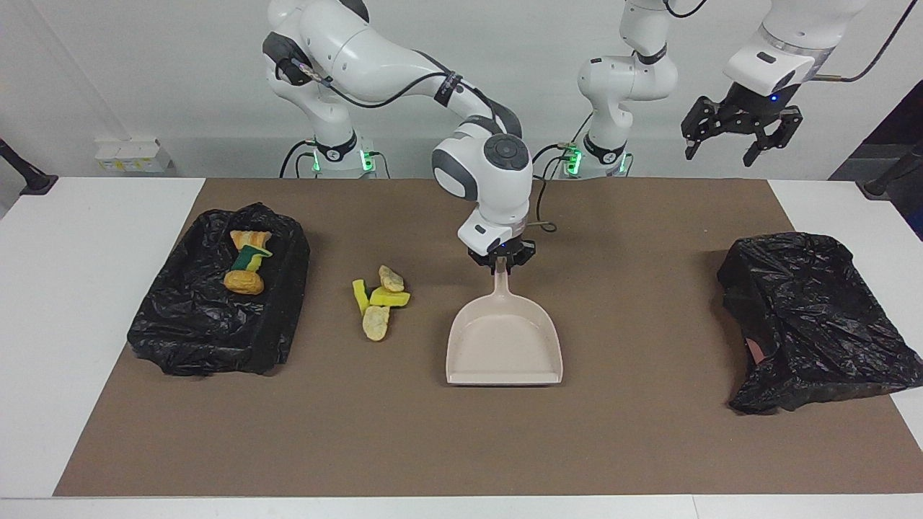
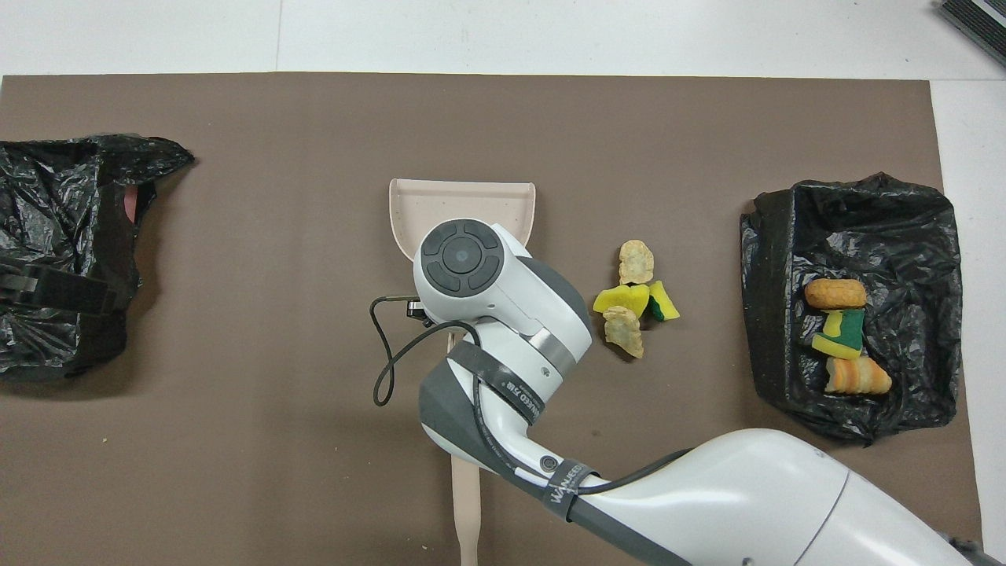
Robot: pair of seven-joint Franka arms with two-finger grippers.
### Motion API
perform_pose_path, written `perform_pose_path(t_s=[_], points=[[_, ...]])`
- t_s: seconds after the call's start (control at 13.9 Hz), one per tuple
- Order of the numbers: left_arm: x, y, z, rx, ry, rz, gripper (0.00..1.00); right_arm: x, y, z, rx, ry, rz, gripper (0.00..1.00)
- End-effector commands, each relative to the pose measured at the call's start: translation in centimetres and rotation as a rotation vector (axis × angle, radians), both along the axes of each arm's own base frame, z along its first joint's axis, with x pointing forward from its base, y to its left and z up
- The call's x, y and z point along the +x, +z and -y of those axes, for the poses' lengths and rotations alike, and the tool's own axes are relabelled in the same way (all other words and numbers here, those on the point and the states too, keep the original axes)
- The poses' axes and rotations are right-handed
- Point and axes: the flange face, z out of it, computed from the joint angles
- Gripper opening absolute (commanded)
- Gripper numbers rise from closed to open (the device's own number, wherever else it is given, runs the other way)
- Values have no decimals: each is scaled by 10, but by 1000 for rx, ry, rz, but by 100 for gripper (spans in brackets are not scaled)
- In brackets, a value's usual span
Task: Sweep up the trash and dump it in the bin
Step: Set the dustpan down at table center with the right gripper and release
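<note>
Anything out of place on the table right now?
Yes: four trash scraps lie loose on the mat beside the bin, not in it. The right gripper holds the empty dustpan apart from them.

The dustpan lay flat near the middle of the mat, its handle toward the robots and gripped by the right gripper, with the hand brush nearer to the robots than the pan. A cluster of trash sat on the mat between the dustpan and the bag-lined bin at the right arm's end, and more scraps lay in that bin. A second bagged bin stood at the left arm's end, well apart from the pan, and the left gripper waited up in the air near that bin.
</note>
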Motion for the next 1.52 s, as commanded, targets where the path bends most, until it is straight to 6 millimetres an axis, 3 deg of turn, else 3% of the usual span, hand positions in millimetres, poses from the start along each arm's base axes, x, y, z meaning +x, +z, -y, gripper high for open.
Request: perform_pose_path(t_s=[0.0, 0.43, 0.51, 0.58, 0.65, 0.87, 1.08, 1.23, 1.44], points=[[-1, 5, -7, 21, 8, -3, 100, 4, 6, -4, 45, -13, 48, 32], [0, 5, -12, 17, 23, 1, 100, -2, -4, 0, 40, 19, 43, 46], [0, 4, -9, 15, 18, -2, 100, -4, -1, 0, 29, 23, 41, 64], [0, 5, -8, 14, 17, -5, 100, -9, 6, -3, 22, 37, 43, 91], [2, 3, -12, 12, 24, -9, 100, -15, 21, -2, 5, 44, 48, 100], [2, 3, -10, 15, 19, -8, 100, -39, 66, 12, -24, 31, 34, 100], [1, 6, -12, 14, 22, -6, 100, -92, 98, 18, -12, 61, -31, 100], [0, 6, -9, 8, 18, 3, 100, -136, 99, 23, -26, 66, -57, 100], [-2, 5, -7, 8, 13, -6, 100, -192, 84, 33, -15, 131, -117, 100]])
